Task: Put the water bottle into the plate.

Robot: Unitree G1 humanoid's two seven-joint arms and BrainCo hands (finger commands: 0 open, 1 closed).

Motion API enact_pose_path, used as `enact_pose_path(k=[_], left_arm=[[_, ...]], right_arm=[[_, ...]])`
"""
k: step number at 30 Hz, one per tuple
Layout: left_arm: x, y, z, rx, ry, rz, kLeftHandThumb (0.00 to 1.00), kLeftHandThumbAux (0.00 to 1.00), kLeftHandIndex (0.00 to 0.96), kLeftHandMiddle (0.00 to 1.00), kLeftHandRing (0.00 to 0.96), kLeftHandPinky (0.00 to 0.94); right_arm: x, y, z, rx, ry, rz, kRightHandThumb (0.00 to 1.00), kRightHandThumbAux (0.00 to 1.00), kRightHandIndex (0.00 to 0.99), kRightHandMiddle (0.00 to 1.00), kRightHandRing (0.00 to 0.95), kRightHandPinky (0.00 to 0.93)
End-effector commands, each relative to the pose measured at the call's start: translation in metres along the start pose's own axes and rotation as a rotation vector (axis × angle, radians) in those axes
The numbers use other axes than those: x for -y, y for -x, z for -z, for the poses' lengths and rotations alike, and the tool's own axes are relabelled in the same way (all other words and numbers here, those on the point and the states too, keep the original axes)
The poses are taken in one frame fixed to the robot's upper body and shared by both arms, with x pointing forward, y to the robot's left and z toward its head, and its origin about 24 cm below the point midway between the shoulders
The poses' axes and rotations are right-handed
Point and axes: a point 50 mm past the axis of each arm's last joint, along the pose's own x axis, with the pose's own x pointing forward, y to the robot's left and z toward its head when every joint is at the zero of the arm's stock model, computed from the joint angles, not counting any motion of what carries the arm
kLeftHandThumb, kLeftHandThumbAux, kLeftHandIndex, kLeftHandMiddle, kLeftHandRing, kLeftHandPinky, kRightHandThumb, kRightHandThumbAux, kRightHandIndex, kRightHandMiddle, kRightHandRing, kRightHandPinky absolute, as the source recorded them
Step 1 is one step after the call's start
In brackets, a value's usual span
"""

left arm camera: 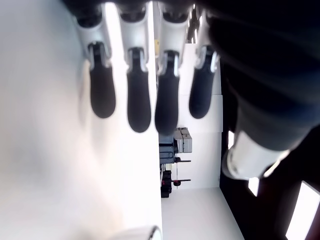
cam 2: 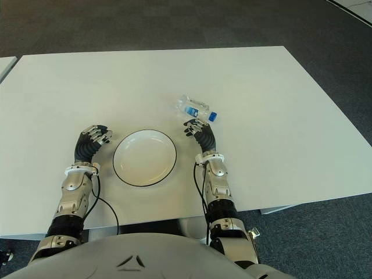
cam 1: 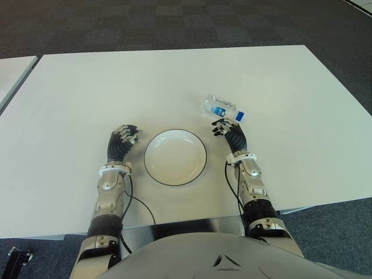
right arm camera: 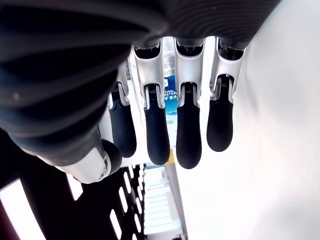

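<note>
While most of the eye views is filled by the white surface [cam 1: 174, 81], a dark carpeted floor [cam 1: 174, 23] is seen along the top of the frame. Just below the centre the round white plate [cam 1: 175, 157] with its dark rim is seen, with nothing in it. At lower left the left hand [cam 1: 124, 137] is shown just left of the plate, its fingers loosely extended and nothing held. To the right of the plate the right hand [cam 1: 225, 128] is shown, fingers likewise relaxed and apart, with nothing gripped. Right of centre the water bottle [cam 1: 222, 108] is seen lying on its side on the surface, just above the right hand's fingertips; whether they touch cannot be told
</note>
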Motion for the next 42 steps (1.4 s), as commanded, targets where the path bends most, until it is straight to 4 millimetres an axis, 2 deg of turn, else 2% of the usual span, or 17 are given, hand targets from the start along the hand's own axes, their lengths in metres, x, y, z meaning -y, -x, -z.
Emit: enact_pose_path(k=[1, 23, 27, 33, 42], left_arm=[[0.001, 0.006, 0.015, -0.076, -0.009, 0.015, 0.704, 0.717, 0.427, 0.490, 0.491, 0.493], [0.005, 0.006, 0.017, -0.068, -0.025, 0.005, 0.702, 0.718, 0.427, 0.488, 0.490, 0.489], [0.006, 0.006, 0.017, -0.068, -0.028, 0.005, 0.702, 0.719, 0.427, 0.488, 0.490, 0.489], [0.007, 0.005, 0.018, -0.065, -0.036, 0.012, 0.701, 0.720, 0.427, 0.488, 0.493, 0.490], [0.006, 0.005, 0.020, -0.049, -0.061, 0.032, 0.700, 0.721, 0.428, 0.495, 0.498, 0.495]], right_arm=[[0.002, 0.004, 0.008, -0.046, -0.012, 0.007, 0.840, 0.687, 0.448, 0.459, 0.515, 0.512], [0.005, 0.003, 0.003, -0.016, 0.025, -0.004, 0.839, 0.687, 0.446, 0.460, 0.520, 0.520], [0.004, 0.001, -0.007, 0.052, 0.114, 0.009, 0.840, 0.686, 0.449, 0.459, 0.515, 0.515], [-0.003, -0.006, -0.044, 0.231, 0.358, 0.038, 0.837, 0.688, 0.435, 0.461, 0.503, 0.497], [-0.011, -0.020, -0.074, 0.426, 0.683, 0.088, 0.831, 0.693, 0.399, 0.471, 0.484, 0.478]])
